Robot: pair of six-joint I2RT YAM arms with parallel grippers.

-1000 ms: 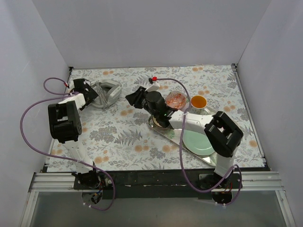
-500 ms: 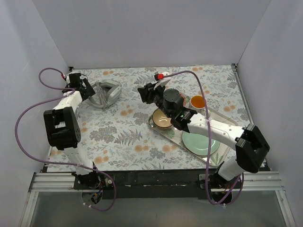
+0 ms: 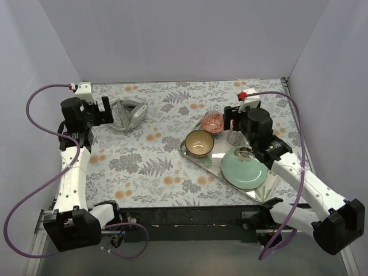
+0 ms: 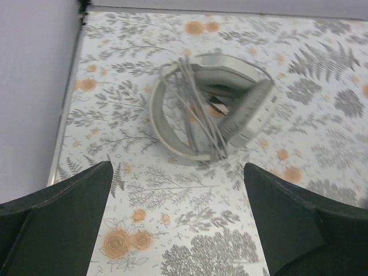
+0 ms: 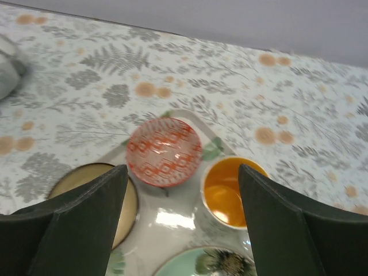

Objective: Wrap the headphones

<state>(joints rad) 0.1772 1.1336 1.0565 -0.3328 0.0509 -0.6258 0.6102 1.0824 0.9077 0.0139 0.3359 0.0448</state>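
Observation:
The light grey headphones (image 3: 127, 114) lie folded on the floral table at the back left, their thin grey cable (image 4: 198, 118) wound in loops across the headband and earcups. My left gripper (image 3: 106, 111) hovers just left of them, open and holding nothing. In the left wrist view its dark fingers frame bare tablecloth, with the headphones (image 4: 250, 112) beyond the gripper (image 4: 178, 172). My right gripper (image 3: 230, 122) is far off to the right, above the tray, open and empty (image 5: 183, 172).
A metal tray (image 3: 190, 155) on the right carries a red patterned bowl (image 3: 211, 121), a tan bowl (image 3: 199, 142), a green plate (image 3: 244, 168) and an orange-lined cup (image 5: 230, 190). Grey walls close the table at the left, back and right.
My left gripper drew back leftward off the headphones and finished opening. My right arm swung from the table's middle to above the tray while its jaws spread apart.

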